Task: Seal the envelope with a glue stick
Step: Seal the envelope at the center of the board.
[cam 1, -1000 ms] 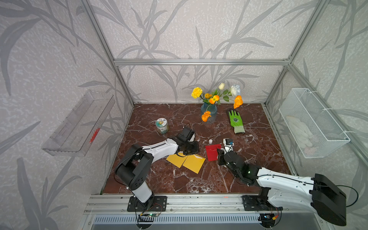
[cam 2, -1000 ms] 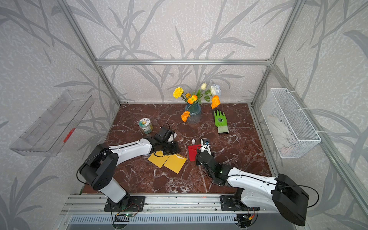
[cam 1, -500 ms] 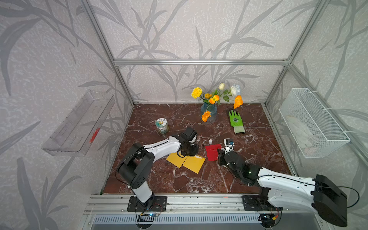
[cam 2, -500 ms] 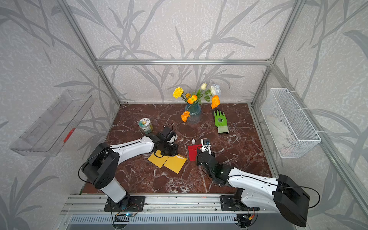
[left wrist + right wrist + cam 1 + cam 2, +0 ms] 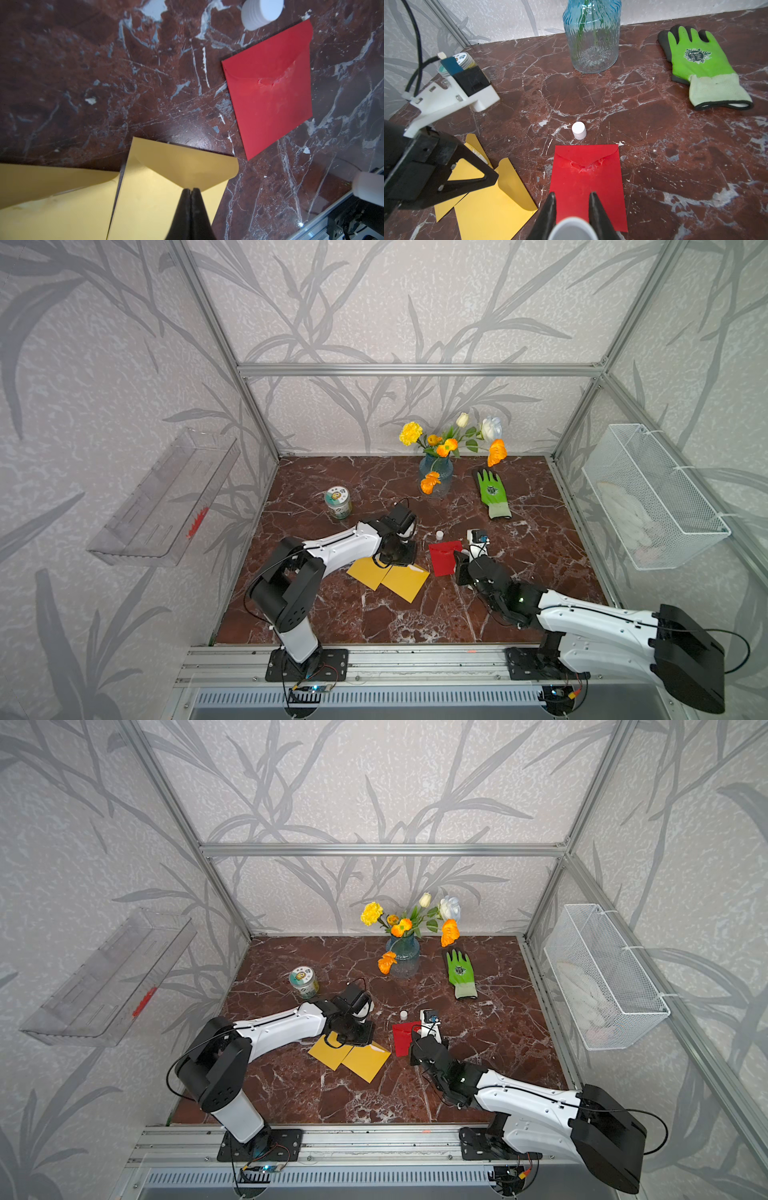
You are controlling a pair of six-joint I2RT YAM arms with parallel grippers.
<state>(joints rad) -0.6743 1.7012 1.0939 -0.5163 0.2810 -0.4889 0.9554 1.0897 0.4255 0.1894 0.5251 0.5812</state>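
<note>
Red envelope [image 5: 588, 187] lies on the table [image 5: 654, 145]. Over its near edge the right tool [image 5: 572, 195] clamps the glue stick [image 5: 573, 228], and a white cap [image 5: 579, 130] stands just beyond. The left tool [image 5: 190, 189] is closed, its tips at a yellow envelope [image 5: 158, 199] flap.

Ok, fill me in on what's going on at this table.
The right gripper holds the uncapped glue stick above the red envelope, whose flap is folded down. The white cap stands just beyond it. The left gripper, shut, has its tips at the flap point of a yellow envelope.
</note>
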